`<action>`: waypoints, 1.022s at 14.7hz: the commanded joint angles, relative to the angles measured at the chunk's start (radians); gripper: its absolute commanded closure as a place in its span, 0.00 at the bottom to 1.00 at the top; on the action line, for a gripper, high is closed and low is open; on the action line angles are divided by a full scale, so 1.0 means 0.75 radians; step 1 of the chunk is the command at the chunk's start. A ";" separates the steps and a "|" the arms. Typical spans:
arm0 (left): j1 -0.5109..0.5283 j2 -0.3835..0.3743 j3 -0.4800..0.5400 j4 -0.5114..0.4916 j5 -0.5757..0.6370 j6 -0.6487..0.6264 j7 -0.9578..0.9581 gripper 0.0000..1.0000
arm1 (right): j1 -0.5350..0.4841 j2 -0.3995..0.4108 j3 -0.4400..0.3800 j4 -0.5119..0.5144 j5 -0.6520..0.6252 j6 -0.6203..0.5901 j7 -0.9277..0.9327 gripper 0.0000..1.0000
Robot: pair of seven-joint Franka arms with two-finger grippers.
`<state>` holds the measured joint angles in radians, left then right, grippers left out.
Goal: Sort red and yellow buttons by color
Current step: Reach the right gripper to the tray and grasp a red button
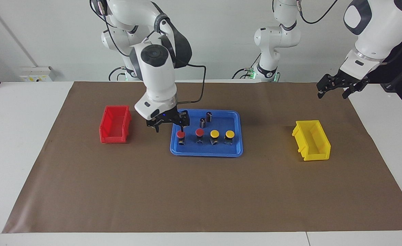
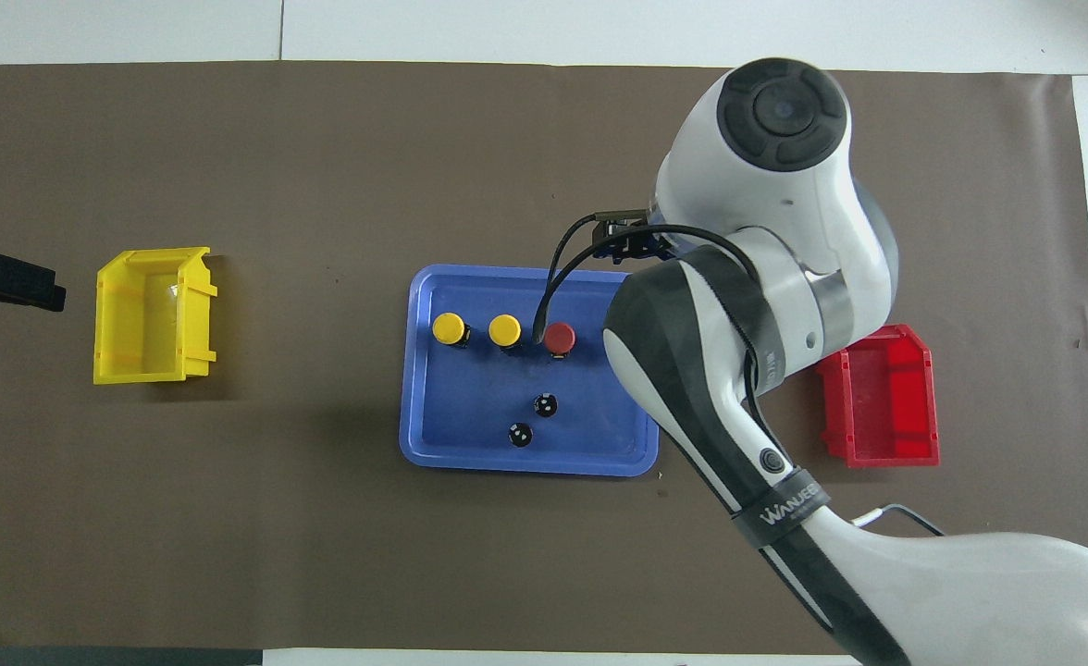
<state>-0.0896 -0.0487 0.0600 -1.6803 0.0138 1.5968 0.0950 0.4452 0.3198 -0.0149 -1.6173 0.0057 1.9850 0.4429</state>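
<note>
Four buttons stand in a row in the blue tray: two red buttons toward the right arm's end and two yellow buttons toward the left arm's end. My right gripper hangs open high over the tray's edge by the end red button, its fingertips well above its cap. In the overhead view the right arm hides that button; the other red button and both yellow buttons show. My left gripper waits open in the air, holding nothing.
Two dark cylinders stand in the tray, nearer to the robots than the buttons. A red bin sits toward the right arm's end of the brown mat, a yellow bin toward the left arm's end.
</note>
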 commanded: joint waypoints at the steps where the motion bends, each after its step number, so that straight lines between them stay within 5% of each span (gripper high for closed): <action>1: 0.009 -0.011 -0.006 -0.001 0.027 -0.010 0.019 0.00 | 0.006 -0.111 -0.003 -0.273 0.021 0.200 -0.001 0.00; 9: 0.011 -0.009 -0.004 0.003 0.027 0.004 0.019 0.00 | 0.012 -0.163 -0.003 -0.474 0.113 0.362 -0.020 0.05; 15: 0.009 -0.003 -0.004 0.013 0.024 0.000 0.004 0.00 | 0.063 -0.124 -0.003 -0.492 0.101 0.417 -0.067 0.12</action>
<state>-0.0874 -0.0487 0.0600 -1.6789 0.0139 1.5980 0.0951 0.4908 0.2351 -0.0137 -1.9644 0.0730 2.2742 0.4224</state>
